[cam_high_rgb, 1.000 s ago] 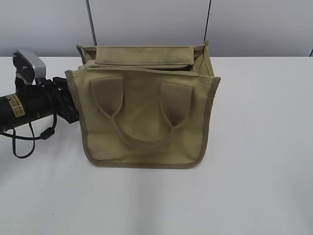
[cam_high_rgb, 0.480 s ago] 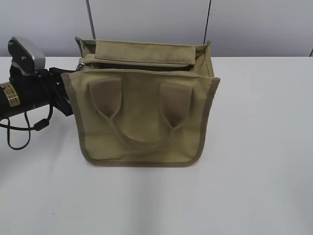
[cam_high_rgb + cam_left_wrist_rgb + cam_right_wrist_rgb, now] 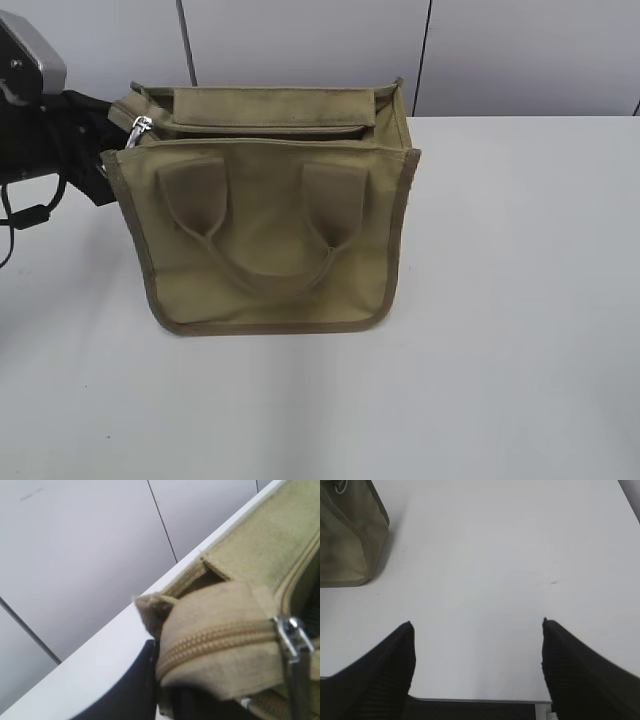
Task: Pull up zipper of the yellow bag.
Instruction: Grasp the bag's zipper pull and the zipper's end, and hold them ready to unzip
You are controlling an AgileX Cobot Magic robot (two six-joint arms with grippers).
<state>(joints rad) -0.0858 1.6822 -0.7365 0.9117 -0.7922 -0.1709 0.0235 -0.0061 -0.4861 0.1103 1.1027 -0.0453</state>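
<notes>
The yellow bag (image 3: 270,240) stands upright on the white table, two loop handles facing me. The zipper (image 3: 262,129) runs along its top panel; its silver pull tab (image 3: 140,127) sits at the left end. My left gripper (image 3: 100,150) is at the bag's top left corner, fingertips hidden behind it. In the left wrist view the left gripper (image 3: 165,680) is shut on the folded end of the zipper tape (image 3: 220,637), just left of the pull tab (image 3: 295,645). My right gripper (image 3: 476,625) is open and empty above bare table; the bag's corner (image 3: 345,540) shows at upper left.
The white table (image 3: 520,300) stretches to the right and front of the bag. A grey panelled wall (image 3: 300,40) stands behind it. The table's near edge (image 3: 475,698) shows under the right gripper. The right arm is out of the exterior view.
The left arm has moved up and to the left, holding the bag's end. The bag has slid left with it, and the silver pull tab now shows at the left corner.
</notes>
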